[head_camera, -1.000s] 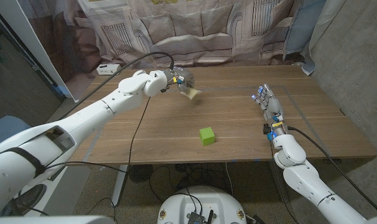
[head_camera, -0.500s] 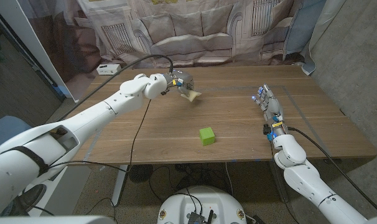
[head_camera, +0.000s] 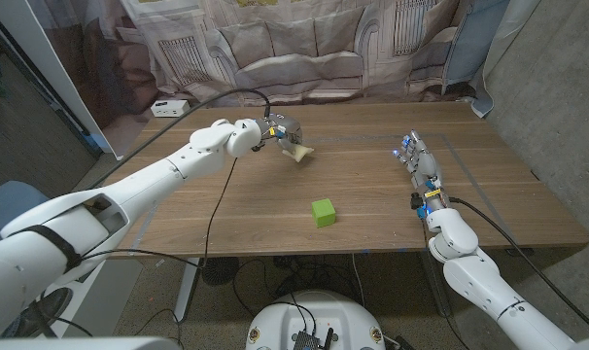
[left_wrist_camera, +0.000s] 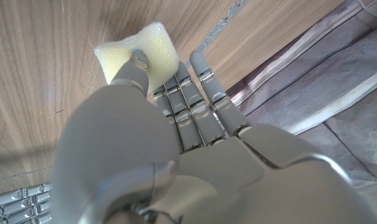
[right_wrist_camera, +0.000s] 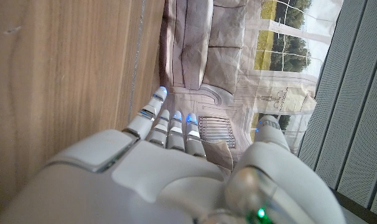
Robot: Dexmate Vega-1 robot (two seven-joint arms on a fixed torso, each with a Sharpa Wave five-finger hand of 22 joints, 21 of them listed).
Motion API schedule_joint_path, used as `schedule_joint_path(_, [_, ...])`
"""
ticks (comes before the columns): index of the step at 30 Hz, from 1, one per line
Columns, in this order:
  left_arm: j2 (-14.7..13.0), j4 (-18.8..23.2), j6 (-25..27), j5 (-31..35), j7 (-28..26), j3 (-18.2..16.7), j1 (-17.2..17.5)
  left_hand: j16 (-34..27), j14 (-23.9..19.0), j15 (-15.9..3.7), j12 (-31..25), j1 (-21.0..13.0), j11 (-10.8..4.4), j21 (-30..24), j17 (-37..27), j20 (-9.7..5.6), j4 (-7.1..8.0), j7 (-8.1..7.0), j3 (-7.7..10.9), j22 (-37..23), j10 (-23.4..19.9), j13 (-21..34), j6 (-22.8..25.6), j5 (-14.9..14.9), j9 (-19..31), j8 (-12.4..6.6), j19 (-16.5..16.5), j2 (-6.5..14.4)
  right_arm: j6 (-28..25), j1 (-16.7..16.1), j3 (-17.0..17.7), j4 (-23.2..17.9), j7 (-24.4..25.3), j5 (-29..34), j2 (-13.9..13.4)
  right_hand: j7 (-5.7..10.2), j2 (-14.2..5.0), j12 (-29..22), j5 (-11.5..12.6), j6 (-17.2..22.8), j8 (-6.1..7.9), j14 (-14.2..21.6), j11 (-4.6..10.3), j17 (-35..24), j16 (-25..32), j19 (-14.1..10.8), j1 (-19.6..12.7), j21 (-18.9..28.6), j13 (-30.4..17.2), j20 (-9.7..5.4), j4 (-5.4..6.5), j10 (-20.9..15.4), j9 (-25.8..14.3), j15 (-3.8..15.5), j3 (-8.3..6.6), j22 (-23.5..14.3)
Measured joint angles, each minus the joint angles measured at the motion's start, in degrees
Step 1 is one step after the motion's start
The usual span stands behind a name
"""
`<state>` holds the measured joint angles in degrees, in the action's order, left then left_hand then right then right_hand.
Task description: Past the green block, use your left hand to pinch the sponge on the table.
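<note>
Left hand (head_camera: pixel 278 130), reaching across the far half of the brown wooden table (head_camera: pixel 372 209), grips the pale yellow foam sponge (head_camera: pixel 299 149) at its fingertips; the left wrist view shows the thumb pressed on the sponge (left_wrist_camera: pixel 137 56) with the other fingers behind it. The sponge sits at the hand's far-right tip, beyond the small green cube block (head_camera: pixel 323 212), well apart from it. Right hand (head_camera: pixel 420 167) hovers edge-down well above the table near the table's right side, fingers extended, holding nothing.
</note>
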<state>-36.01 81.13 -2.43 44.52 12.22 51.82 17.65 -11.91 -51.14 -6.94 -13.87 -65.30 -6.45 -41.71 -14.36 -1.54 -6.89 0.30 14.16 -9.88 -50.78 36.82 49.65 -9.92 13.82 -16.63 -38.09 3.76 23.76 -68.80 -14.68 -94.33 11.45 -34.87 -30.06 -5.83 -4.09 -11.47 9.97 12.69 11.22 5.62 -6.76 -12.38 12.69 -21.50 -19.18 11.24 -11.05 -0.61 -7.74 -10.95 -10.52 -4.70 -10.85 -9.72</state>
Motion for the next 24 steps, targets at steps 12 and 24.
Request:
schedule_joint_path(12, [1.57,-3.78,-1.03,0.11,-1.97,2.17,-1.29,0.0,0.19,0.18,0.01,0.35,0.02,0.15,0.26,0.0,-0.23,0.0,-0.24,0.0,0.02,0.06,-0.01,0.0,-0.28,0.54,0.0,-0.26,-0.2,-0.1,0.01,0.0,0.06,-0.01,-0.23,0.0,0.0,0.0,0.0,0.0,0.0,0.0,0.0,0.0,0.0,0.0,0.0,0.0,0.0,0.0,0.0,0.0,0.0,0.0,0.0,0.0])
schedule_joint_path(24, [2.72,-6.22,-1.45,0.07,-3.23,3.77,-1.93,0.0,1.83,0.58,0.86,0.71,0.2,1.06,0.34,0.13,-0.23,-0.53,-0.24,0.0,1.1,-0.24,-0.54,0.0,-0.53,1.4,1.16,0.08,-0.18,-0.59,0.12,-0.09,0.13,-0.19,-0.29,0.0,0.0,0.0,0.0,0.0,0.0,0.0,0.0,0.0,0.0,0.0,0.0,0.0,0.0,0.0,0.0,0.0,0.0,0.0,0.0,0.0])
